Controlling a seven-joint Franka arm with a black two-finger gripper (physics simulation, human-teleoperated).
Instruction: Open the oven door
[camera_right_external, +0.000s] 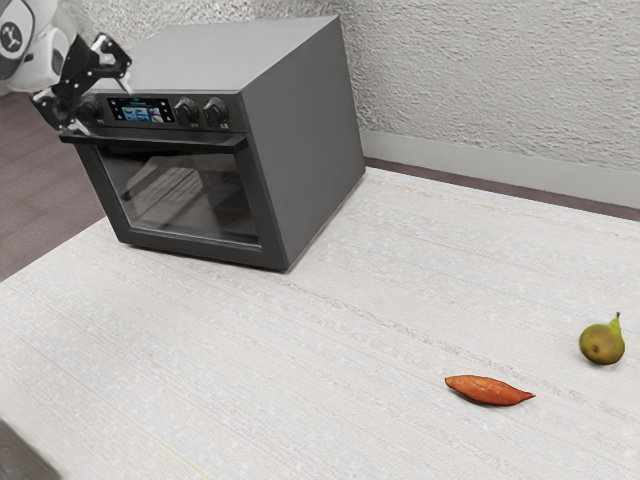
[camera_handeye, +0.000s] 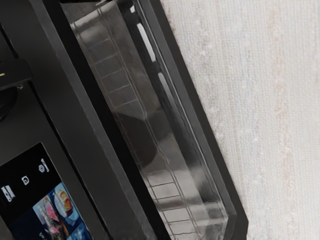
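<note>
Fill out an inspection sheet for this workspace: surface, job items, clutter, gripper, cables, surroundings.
Surface: pale, faintly streaked table.
Job items: oven on the table; door shut, display lit.
Clutter: orange root vegetable and green pear, apart; unidentified dark thing cut off at the exterior view's lower left corner.
Gripper: gripper open near one end of the door handle; contact cannot be told.
Cables: nothing seen.
Surroundings: rough pale wall, baseboard, brown floor.

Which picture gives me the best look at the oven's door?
The exterior view: it takes in the oven door from handle to bottom edge, and from side to side. The wrist view cuts the door off at the picture's edges, but shows the wire rack behind its glass more clearly.
</note>
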